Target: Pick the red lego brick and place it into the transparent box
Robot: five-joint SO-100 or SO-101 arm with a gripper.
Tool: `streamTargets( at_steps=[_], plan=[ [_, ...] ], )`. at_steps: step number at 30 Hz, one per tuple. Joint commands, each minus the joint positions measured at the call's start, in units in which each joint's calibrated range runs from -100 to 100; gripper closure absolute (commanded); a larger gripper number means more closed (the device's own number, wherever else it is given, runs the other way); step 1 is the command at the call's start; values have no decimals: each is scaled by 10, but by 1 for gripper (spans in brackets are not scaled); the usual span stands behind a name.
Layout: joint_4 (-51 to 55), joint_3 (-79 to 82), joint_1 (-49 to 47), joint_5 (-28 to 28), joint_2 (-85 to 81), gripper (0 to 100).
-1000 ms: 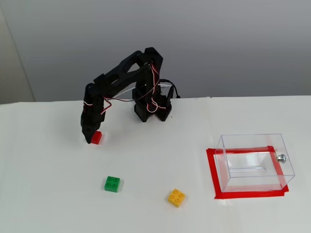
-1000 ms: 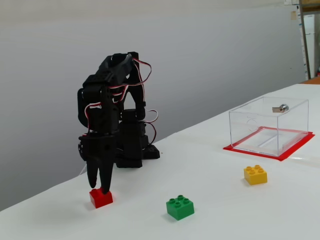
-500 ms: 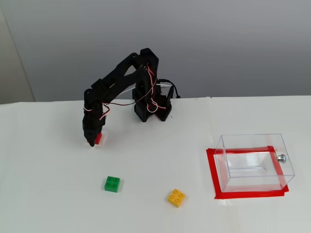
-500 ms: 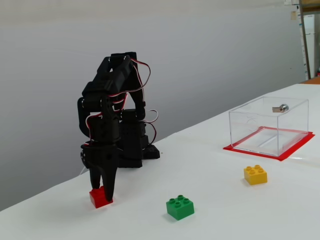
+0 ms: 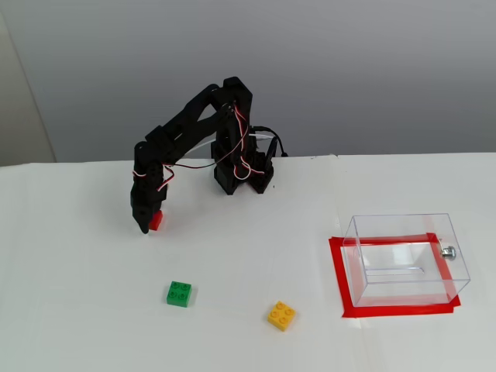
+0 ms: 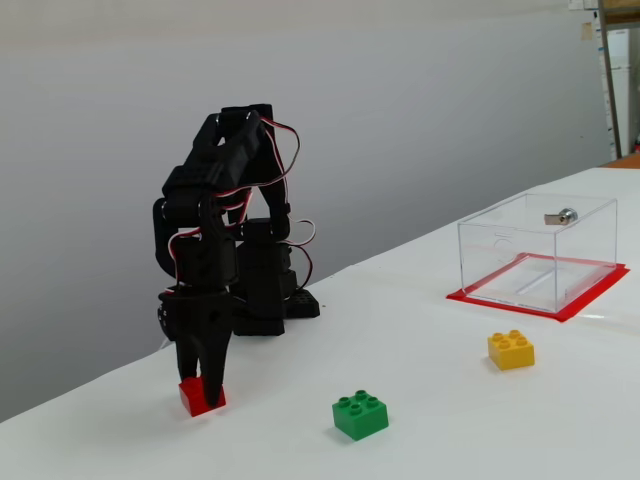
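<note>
The red lego brick (image 5: 157, 221) (image 6: 203, 398) sits on the white table at the left, in both fixed views. My black gripper (image 5: 146, 225) (image 6: 201, 380) points straight down onto it, and its fingers are part open around the brick's upper part. The brick's bottom still seems to touch the table. The transparent box (image 5: 406, 256) (image 6: 540, 243) stands far off to the right on a frame of red tape, with nothing inside and a small silver knob (image 5: 448, 250) on one wall.
A green brick (image 5: 179, 294) (image 6: 360, 414) lies in front of the gripper, and a yellow-orange brick (image 5: 281, 315) (image 6: 511, 350) lies between it and the box. The arm's base (image 5: 242, 177) stands at the back of the table, before a grey wall.
The gripper has come down over the red brick and its fingers have stayed about as open as before. The brick has hardly moved.
</note>
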Motion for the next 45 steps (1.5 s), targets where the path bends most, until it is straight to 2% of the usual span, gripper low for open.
streamTargets(
  at_steps=[1, 8, 13, 16, 28, 36, 45],
  plan=[
    [-2, 3, -3, -1, -2, 72],
    [-4, 2, -2, -1, -3, 73],
    [-4, -2, -2, 3, -3, 88],
    [-4, -3, -2, 3, -3, 92],
    [1, -11, -2, 6, -20, 90],
    [5, -29, -15, 37, -105, 90],
    [5, -31, -90, 104, -239, 90]
  ],
)
